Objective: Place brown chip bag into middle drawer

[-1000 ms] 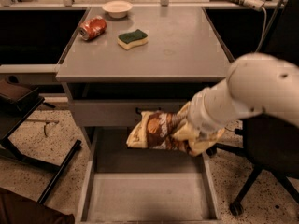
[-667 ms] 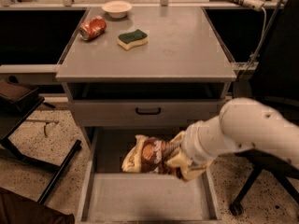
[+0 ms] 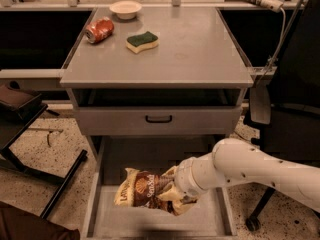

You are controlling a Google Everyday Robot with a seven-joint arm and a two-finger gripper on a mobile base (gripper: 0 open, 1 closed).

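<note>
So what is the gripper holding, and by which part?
The gripper, in the open middle drawer, holds the brown chip bag by its end nearest the arm.

One camera, high and close before the bench [image 3: 200, 59], looks steeply down; tool [image 3: 175, 198] below the bench's front.
</note>
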